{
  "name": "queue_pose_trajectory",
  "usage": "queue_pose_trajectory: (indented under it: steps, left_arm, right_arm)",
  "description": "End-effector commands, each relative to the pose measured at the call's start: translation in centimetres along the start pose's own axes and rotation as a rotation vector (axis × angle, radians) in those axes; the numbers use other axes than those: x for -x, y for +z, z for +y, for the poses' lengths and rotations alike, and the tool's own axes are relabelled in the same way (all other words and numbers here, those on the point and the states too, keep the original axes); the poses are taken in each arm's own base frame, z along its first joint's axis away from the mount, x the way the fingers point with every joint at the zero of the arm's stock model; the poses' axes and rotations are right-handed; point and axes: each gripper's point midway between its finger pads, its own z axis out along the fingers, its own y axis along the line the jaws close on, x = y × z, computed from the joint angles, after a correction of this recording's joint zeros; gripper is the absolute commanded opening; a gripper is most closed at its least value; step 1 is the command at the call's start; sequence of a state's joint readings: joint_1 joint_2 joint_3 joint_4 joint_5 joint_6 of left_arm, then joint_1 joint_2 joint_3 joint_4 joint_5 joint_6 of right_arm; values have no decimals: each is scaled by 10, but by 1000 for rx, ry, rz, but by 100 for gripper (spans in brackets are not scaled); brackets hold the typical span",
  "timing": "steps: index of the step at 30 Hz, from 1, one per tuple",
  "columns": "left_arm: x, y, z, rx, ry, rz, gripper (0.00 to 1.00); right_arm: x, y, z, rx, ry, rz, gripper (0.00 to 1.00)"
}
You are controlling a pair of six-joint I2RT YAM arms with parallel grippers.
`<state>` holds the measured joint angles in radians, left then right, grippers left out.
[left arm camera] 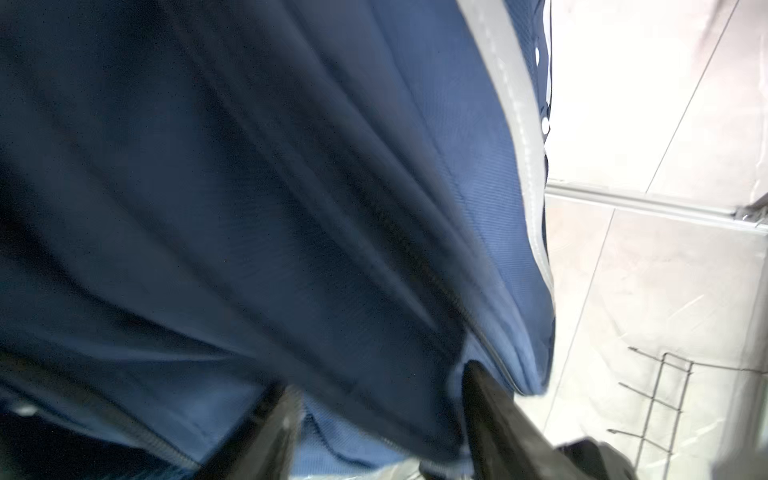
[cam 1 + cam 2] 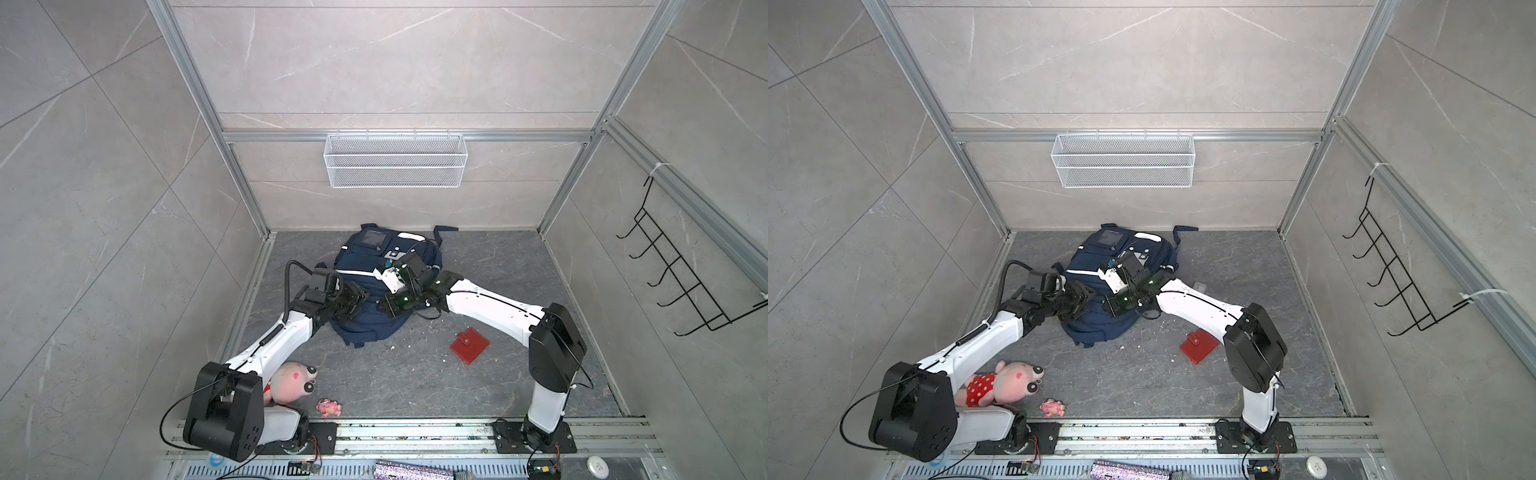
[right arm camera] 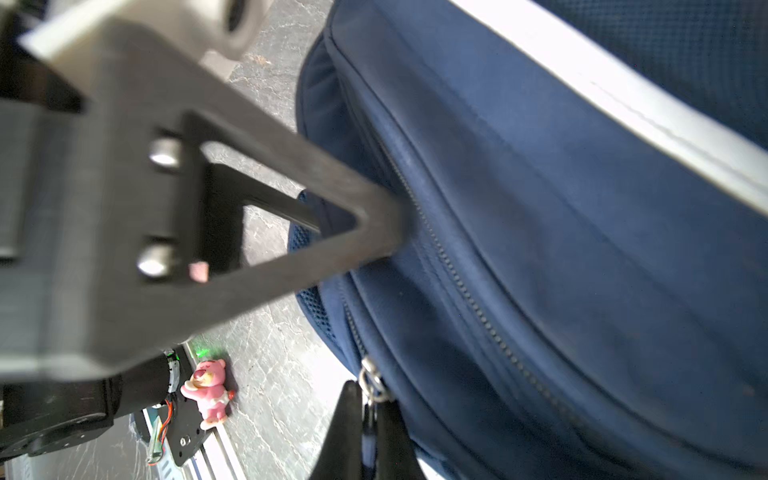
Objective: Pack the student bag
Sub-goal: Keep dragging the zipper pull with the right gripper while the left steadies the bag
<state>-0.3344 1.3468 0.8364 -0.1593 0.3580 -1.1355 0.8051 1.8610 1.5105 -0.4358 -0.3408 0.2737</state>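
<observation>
The student bag [image 2: 357,266] [image 2: 1084,264], navy with white stripes, lies on the dark floor near the back wall. My left gripper [image 2: 365,294] [image 2: 1090,296] is at its left flank. In the left wrist view, the left gripper [image 1: 379,378] has a fold of the bag's fabric [image 1: 332,249] filling the gap between its fingers. My right gripper [image 2: 380,307] [image 2: 1105,305] meets the bag from the right. In the right wrist view, the right gripper [image 3: 370,395] is shut on the zipper pull [image 3: 370,376] of the closed zip. A left finger [image 3: 374,224] presses into the zip line.
A red wallet [image 2: 469,345] [image 2: 1199,347] lies on the floor right of the bag. A pink plush [image 2: 291,382] and a small pink bear figure [image 2: 329,407] [image 3: 210,392] sit near the left arm's base. A white wire basket [image 2: 395,160] and a black hook rack [image 2: 681,274] hang on the walls.
</observation>
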Motion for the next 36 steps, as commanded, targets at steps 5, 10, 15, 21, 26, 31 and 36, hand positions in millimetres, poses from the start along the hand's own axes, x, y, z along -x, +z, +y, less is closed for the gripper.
queue_pose_trajectory:
  steps: [5,10,15,21,26,31,36]
  left_arm:
    - [7,2,-16,-54,-4,-34,8]
    - [15,-5,-7,-39,-25,-68,0]
    - [28,-15,9,-30,-66,-99,0]
    - [46,-29,20,-35,-73,-131,0]
    - [51,-37,22,-35,-50,-132,0]
    - [45,-39,19,-36,-9,-92,0]
    - [35,-43,24,-20,25,-58,0]
  right_arm:
    - [16,-11,21,37,-41,-88,0]
    - [10,-16,16,12,-36,-83,0]
    - [1,-27,-7,-62,-13,-79,0]
    - [-6,-49,-53,-182,-12,-44,0]
    - [-3,-70,-102,-288,-9,-15,0]
    - [11,-79,-140,-376,16,-2,0]
    - [30,-83,-176,-442,132,-22,0]
